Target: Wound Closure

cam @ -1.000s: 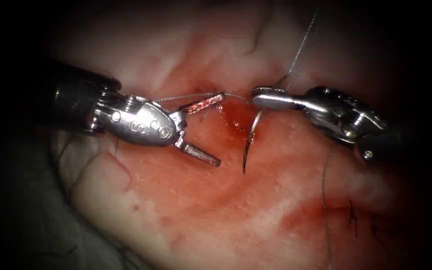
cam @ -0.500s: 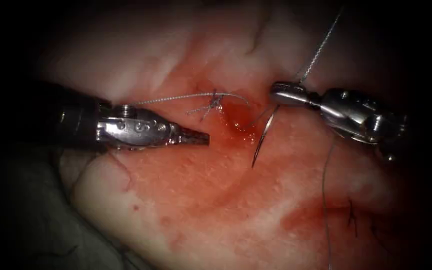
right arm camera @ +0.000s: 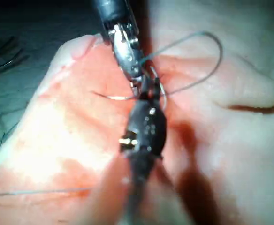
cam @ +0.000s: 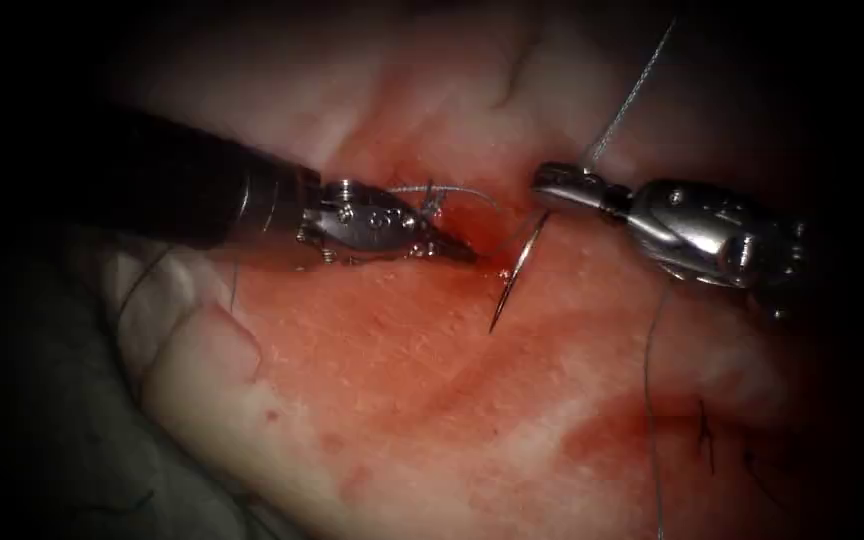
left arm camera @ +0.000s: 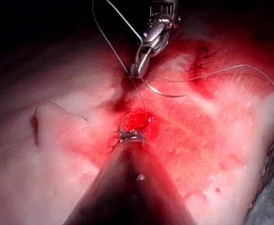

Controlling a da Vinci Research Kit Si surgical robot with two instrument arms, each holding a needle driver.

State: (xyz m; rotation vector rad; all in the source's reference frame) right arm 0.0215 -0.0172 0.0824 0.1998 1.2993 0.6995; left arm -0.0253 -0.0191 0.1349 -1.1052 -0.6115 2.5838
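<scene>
Grey creased cloth (cam: 32, 440), dimly lit, spread beneath the tissue (cam: 372, 400), showing past its edge

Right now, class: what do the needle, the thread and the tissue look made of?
Needle: polished metal, by its bright glint; the right pincer holds its upper end, the rest hanging over the cut.
Thread: thin pale strand, seemingly twisted fibre.
Tissue: soft, moist pork, pink with a wet sheen.
</scene>
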